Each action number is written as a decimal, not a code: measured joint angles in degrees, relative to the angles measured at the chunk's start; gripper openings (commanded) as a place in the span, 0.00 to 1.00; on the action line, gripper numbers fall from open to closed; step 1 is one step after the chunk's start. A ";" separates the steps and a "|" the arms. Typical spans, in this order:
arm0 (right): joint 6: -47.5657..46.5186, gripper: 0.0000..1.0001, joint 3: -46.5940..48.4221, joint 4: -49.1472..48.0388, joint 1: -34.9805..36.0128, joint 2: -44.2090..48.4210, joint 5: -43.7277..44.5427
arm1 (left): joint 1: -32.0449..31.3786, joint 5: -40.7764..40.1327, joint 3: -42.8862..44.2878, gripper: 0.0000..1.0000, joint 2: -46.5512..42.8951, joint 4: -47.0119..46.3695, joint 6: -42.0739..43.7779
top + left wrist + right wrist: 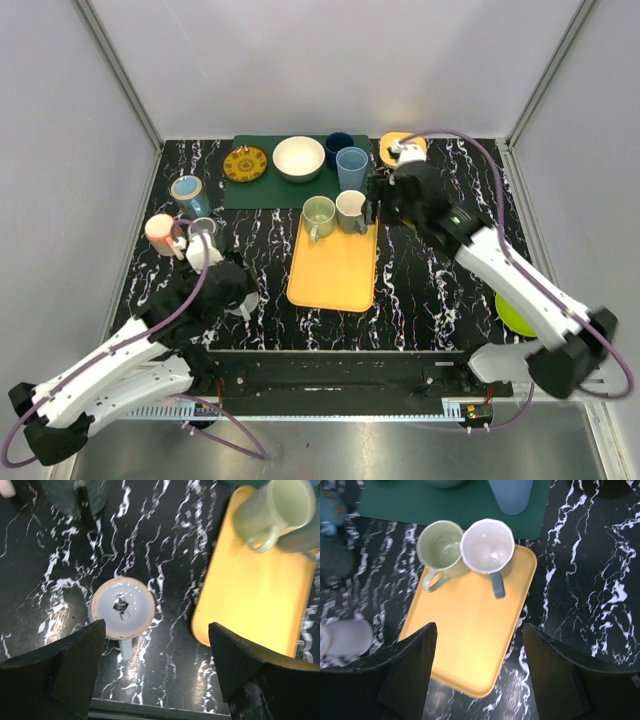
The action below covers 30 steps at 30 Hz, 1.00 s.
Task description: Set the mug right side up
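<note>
Mug upside down, base upward.

The grey mug [487, 547] looks glossy glazed ceramic, the yellow tray [465, 645] smooth plastic.

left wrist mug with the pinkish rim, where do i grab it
Pinch the mug across its round wall from straight above. Its handle points to the bottom of this view, leaving both sides free for the open left gripper.
</note>
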<state>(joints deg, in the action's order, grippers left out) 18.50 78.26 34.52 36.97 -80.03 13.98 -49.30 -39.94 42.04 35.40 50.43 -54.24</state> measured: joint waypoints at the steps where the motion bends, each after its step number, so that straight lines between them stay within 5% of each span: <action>1: 0.50 0.75 -1.97 -0.63 0.00 3.39 -0.61 | 0.00 0.02 -0.07 0.83 1.90 0.76 -1.05; 9: 3.26 0.75 -12.33 -1.73 0.15 17.62 -5.31 | 0.00 5.25 -6.73 0.76 7.52 0.87 -8.72; 24: 2.75 0.75 -15.61 -2.58 0.15 18.36 -7.78 | 0.00 7.78 -13.49 0.54 9.79 -4.85 -11.87; 30: 2.84 0.75 -15.72 -2.62 0.15 18.53 -8.26 | 1.36 7.52 -13.49 0.36 12.31 -6.23 -11.72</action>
<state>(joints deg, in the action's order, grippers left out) 21.34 62.54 31.90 37.12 -61.49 5.72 -47.94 -32.42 28.56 47.70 44.21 -65.95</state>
